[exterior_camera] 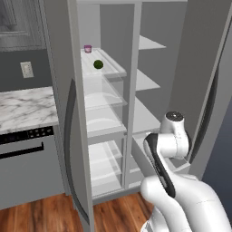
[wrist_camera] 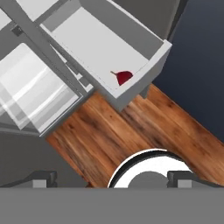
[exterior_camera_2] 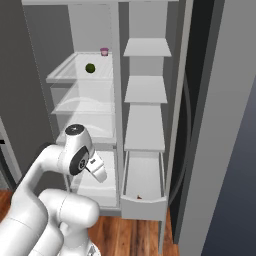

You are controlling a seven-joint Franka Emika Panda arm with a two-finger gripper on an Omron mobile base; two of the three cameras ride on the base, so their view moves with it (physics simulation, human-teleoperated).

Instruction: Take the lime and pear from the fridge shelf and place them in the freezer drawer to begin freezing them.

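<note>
Beyond our empty, spread fingers (wrist_camera: 112,181), we are seeing the pear (wrist_camera: 124,77) lying in the freezer drawer (wrist_camera: 154,65).

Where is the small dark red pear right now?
The small dark red pear lies in the pale grey pull-out freezer drawer, near its front wall by a corner; the right base view shows it as a red speck at the drawer's front.
</note>
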